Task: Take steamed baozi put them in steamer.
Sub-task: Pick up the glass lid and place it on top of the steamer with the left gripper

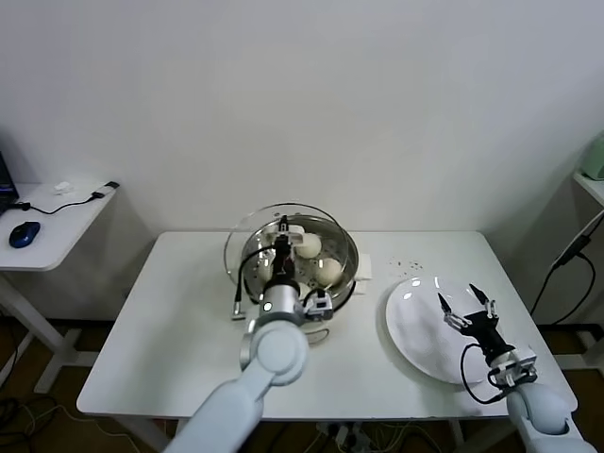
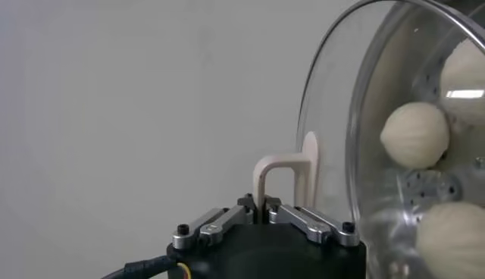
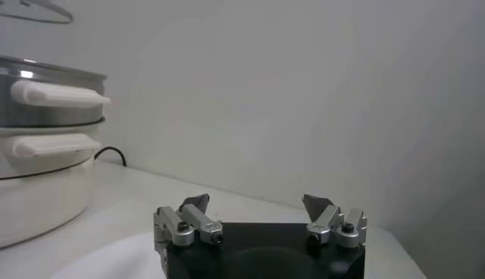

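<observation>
The steamer [image 1: 347, 253], a shiny steel basket on a white cooker base, stands at the table's middle back. Cream-white baozi [image 1: 310, 245] lie inside it; the left wrist view shows three of them [image 2: 414, 135]. My left gripper [image 1: 281, 229] is shut on the white handle [image 2: 284, 170] of the round glass lid [image 2: 333, 114] and holds the lid roughly level above the steamer, a little to its left. My right gripper [image 1: 466, 300] is open and empty above the flat white plate [image 1: 420, 330] at the right; it also shows in the right wrist view [image 3: 256, 203]. The steamer shows there too [image 3: 45, 102].
A black cable [image 1: 238, 293] runs along my left gripper. A side table with a blue mouse [image 1: 24, 233] stands at the far left. Another surface edge [image 1: 590, 184] is at the far right.
</observation>
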`<control>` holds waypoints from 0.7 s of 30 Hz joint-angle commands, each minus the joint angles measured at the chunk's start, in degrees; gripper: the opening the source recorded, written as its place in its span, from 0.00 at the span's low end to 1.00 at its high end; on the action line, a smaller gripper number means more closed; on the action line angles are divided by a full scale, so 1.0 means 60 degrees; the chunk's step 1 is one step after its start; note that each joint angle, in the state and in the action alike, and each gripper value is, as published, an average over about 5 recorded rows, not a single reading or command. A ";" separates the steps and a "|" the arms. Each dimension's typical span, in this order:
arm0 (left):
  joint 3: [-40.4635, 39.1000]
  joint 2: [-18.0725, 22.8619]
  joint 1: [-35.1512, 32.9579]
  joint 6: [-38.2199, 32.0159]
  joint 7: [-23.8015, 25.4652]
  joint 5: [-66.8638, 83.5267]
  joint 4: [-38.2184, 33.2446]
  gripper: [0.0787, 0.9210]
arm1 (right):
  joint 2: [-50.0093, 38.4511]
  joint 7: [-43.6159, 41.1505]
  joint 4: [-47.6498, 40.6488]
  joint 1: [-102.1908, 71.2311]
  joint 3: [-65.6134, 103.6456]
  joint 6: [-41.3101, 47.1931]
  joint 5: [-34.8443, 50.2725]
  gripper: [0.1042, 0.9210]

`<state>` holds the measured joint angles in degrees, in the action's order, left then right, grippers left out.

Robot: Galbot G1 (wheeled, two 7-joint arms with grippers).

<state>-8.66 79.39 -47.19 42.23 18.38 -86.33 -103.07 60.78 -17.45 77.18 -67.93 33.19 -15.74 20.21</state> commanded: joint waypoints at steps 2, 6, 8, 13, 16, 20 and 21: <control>-0.0324 0.0874 0.0327 0.0133 -0.0453 0.0004 0.1456 0.08 | 0.0033 -0.0002 -0.0042 0.0018 0.0055 -0.0012 -0.0028 0.88; -0.0095 0.1108 0.0399 -0.0005 -0.0616 -0.0132 0.1834 0.08 | 0.0071 -0.0014 -0.0090 0.0021 0.0087 -0.0039 -0.0048 0.88; -0.0013 0.1146 0.0449 -0.0056 -0.0649 -0.0165 0.1985 0.08 | 0.0090 -0.0027 -0.0121 0.0020 0.0105 -0.0058 -0.0069 0.88; 0.0045 0.1133 0.0443 -0.0065 -0.0613 -0.0070 0.2146 0.08 | 0.0126 -0.0058 -0.0207 0.0027 0.0145 -0.0103 -0.0111 0.88; 0.0029 0.1122 0.0433 -0.0060 -0.0581 -0.0024 0.2172 0.08 | 0.0116 -0.0071 -0.0244 0.0041 0.0142 -0.0112 -0.0121 0.88; 0.0007 0.1096 0.0495 -0.0065 -0.0564 0.0053 0.2254 0.08 | 0.0100 -0.0082 -0.0262 0.0056 0.0141 -0.0117 -0.0122 0.88; -0.0003 0.1091 0.0515 -0.0062 -0.0565 0.0078 0.2278 0.08 | 0.0099 -0.0086 -0.0267 0.0058 0.0142 -0.0120 -0.0124 0.88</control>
<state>-8.69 85.03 -44.79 42.17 15.46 -86.51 -91.89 61.41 -17.88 75.69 -67.63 33.97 -16.39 19.54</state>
